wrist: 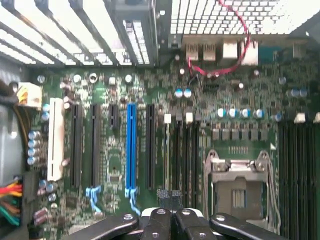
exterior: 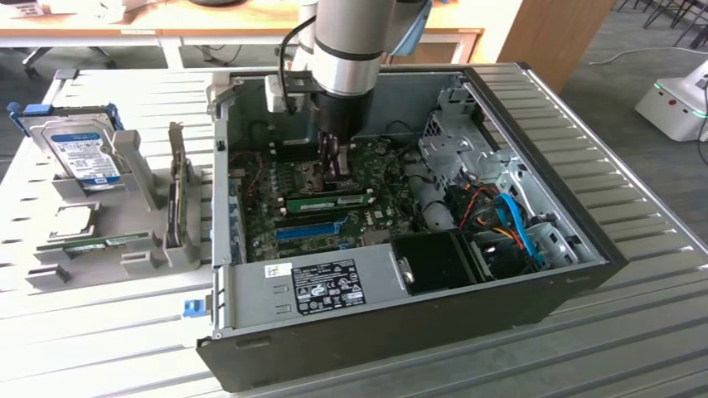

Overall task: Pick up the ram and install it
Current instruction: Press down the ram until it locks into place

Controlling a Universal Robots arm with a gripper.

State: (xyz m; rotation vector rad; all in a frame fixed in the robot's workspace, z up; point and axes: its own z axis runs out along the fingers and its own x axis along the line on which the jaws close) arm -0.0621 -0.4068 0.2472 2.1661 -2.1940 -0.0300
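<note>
RAM (exterior: 328,201) is seated flat in a motherboard slot, centre of the exterior frame, inside the open PC case (exterior: 575,274). My gripper (exterior: 335,170) sits just above it, fingers shut, holding nothing. Wrist view gives what the exterior can't: closed fingertips at bottom centre (wrist: 172,212), blue slot (wrist: 131,145), white slot (wrist: 55,137), empty CPU socket (wrist: 239,187). Exterior alone shows the hard drive (exterior: 80,149) on the rack at left.

Ribbed metal table (exterior: 619,332); green circuit-board ram (exterior: 328,201)
</note>
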